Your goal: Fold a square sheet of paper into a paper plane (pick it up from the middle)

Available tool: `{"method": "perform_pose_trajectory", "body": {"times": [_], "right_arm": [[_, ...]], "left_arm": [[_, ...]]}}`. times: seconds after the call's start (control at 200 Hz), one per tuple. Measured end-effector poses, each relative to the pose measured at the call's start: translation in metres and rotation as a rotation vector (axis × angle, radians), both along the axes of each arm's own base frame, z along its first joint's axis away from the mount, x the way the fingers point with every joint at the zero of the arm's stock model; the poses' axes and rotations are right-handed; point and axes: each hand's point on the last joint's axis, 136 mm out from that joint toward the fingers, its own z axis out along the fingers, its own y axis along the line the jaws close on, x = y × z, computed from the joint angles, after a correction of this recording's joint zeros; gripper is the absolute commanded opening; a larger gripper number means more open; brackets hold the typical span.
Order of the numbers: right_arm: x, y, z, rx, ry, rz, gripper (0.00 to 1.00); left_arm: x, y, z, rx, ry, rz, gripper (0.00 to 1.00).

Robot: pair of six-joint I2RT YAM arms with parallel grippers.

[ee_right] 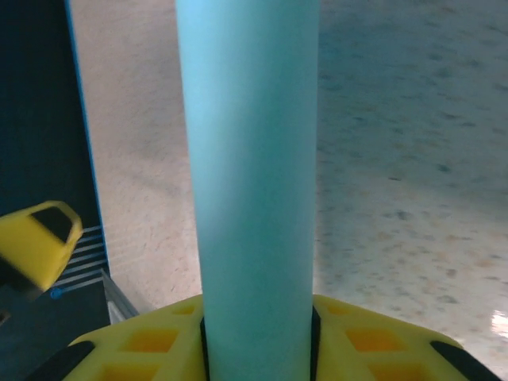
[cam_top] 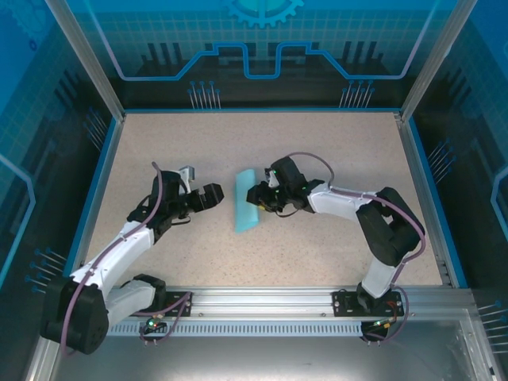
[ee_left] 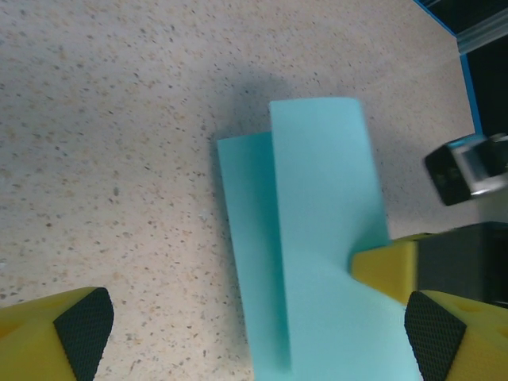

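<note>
Above mid-bench (cam_top: pixel 317 151): the square sheet of paper (cam_top: pixel 247 200) is held up, folded into a long strip, its upper flap offset from the lower. Your right hand (cam_top: pixel 259 196) is clamped on the strip's right edge; in the right wrist view the paper runs straight up between the jaws. Your left hand (cam_top: pixel 213 196) stands wide apart just left of the strip, holding nothing. Judgement: light, springy stock that holds its shape and may slide. Pinch a long edge at mid-length, lightly.
</note>
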Motion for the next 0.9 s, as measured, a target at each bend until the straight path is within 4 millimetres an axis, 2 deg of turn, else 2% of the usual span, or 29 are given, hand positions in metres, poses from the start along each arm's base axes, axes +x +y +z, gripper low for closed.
{"method": "perform_pose_trajectory", "body": {"times": [0.13, 0.255, 0.435, 0.55, 0.72, 0.9], "right_arm": [[-0.014, -0.018, -0.033, -0.051, 0.070, -0.028, 0.43], [-0.017, -0.021, -0.038, -0.070, 0.067, -0.019, 0.51], [-0.023, -0.030, -0.046, -0.139, 0.068, 0.017, 0.54], [-0.021, -0.032, -0.043, -0.201, 0.061, 0.041, 0.54], [-0.013, -0.018, -0.034, -0.285, 0.026, 0.092, 0.54], [-0.020, -0.019, -0.048, -0.387, 0.053, 0.122, 0.54]], "left_arm": [[-0.001, -0.010, -0.008, -0.023, 0.041, -0.051, 0.98], [-0.003, -0.020, -0.017, -0.036, 0.081, -0.096, 0.99], [-0.005, -0.027, -0.024, -0.044, 0.113, -0.123, 0.96], [-0.004, -0.026, -0.029, -0.039, 0.133, -0.107, 0.90], [-0.002, -0.026, -0.043, -0.057, 0.193, -0.074, 0.76], [-0.001, -0.027, -0.049, -0.086, 0.239, -0.041, 0.60]]}}
